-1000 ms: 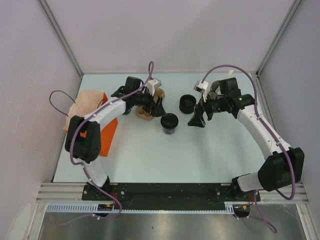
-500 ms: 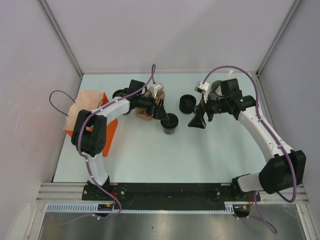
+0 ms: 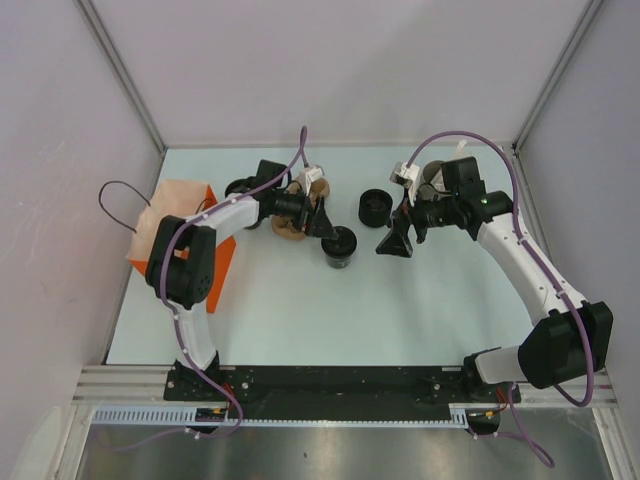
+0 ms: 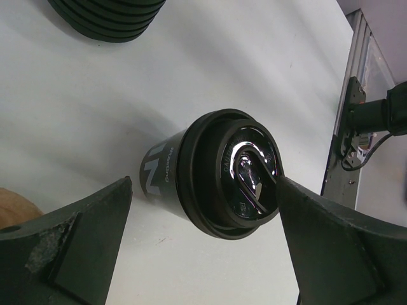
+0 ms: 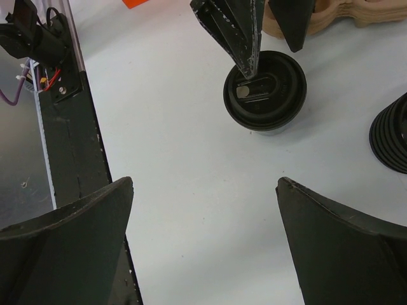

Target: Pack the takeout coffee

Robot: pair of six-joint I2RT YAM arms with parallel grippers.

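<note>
The takeout coffee point(image 4: 213, 175) stood upright on the pale tabletop point(image 3: 300, 320), roughly midway between the two arms. Its black lid was on and white lettering showed on its dark side.

The left gripper point(image 3: 324, 226) hung over the cup from the far left. Its jaws were spread as wide as they go, with one finger on each side of the cup, and it held nothing. In the left wrist view one fingertip point(image 4: 286, 190) overlapped the rim of the lid, but it could not be told whether the two touched.

The right gripper point(image 5: 205, 184) sat to the right of the cup, a little apart from it and facing it. Its jaws were also fully spread, with only bare tabletop between them.

Just beyond the cup on the left lay the brown pulp carrier point(image 3: 292, 228), partly hidden under the left arm. A stack of black lids point(image 3: 374, 207) stood near the cup, beyond it and to the right. The orange paper bag point(image 3: 205, 262) was well apart from the cup, at the left edge of the tabletop.
</note>
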